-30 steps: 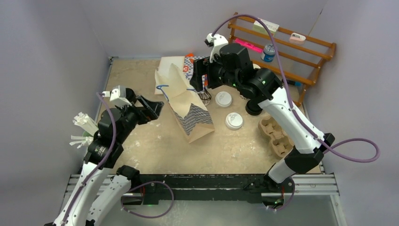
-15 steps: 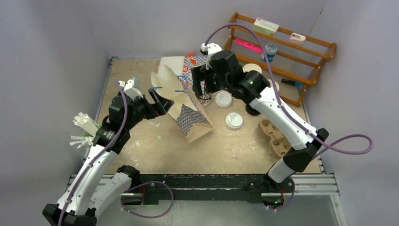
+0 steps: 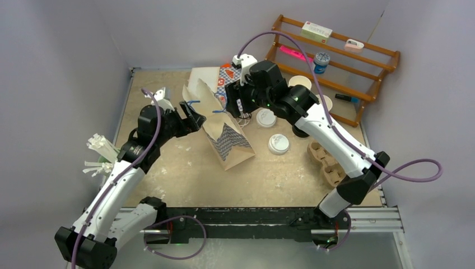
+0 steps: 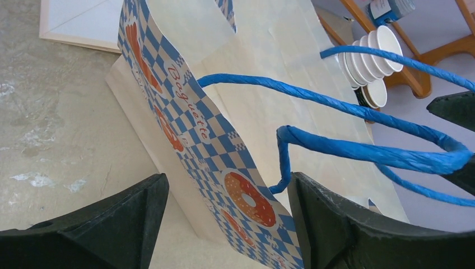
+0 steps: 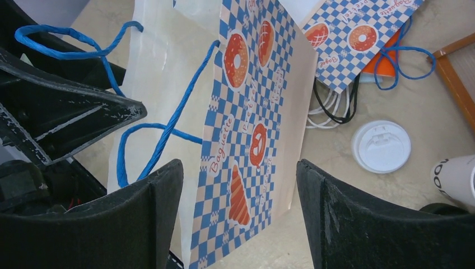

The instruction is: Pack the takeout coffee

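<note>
A paper bag (image 3: 226, 131) with a blue check pattern and blue cord handles stands upright mid-table, its mouth up. My left gripper (image 3: 192, 116) is open at the bag's left rim. In the left wrist view the printed wall (image 4: 185, 123) passes between the jaws of the left gripper (image 4: 227, 179), and a blue handle (image 4: 358, 148) lies by the right finger. My right gripper (image 3: 233, 101) is open at the bag's far right rim, and the right gripper (image 5: 240, 168) straddles the checked wall (image 5: 252, 112). One takeout coffee (image 3: 301, 131) with a black lid stands behind the right arm, mostly hidden.
Two loose white lids (image 3: 266, 117) (image 3: 278, 144) lie right of the bag. A cardboard cup carrier (image 3: 327, 159) sits at the right edge. A wooden rack (image 3: 341, 53) stands back right, with stacked white cups (image 4: 372, 61) near it. Flat spare bags (image 5: 358, 33) lie behind.
The left arm has swung right, bringing its jaws onto the bag's left rim. The right gripper has come down over the bag's right rim. Both pairs of jaws have narrowed slightly.
</note>
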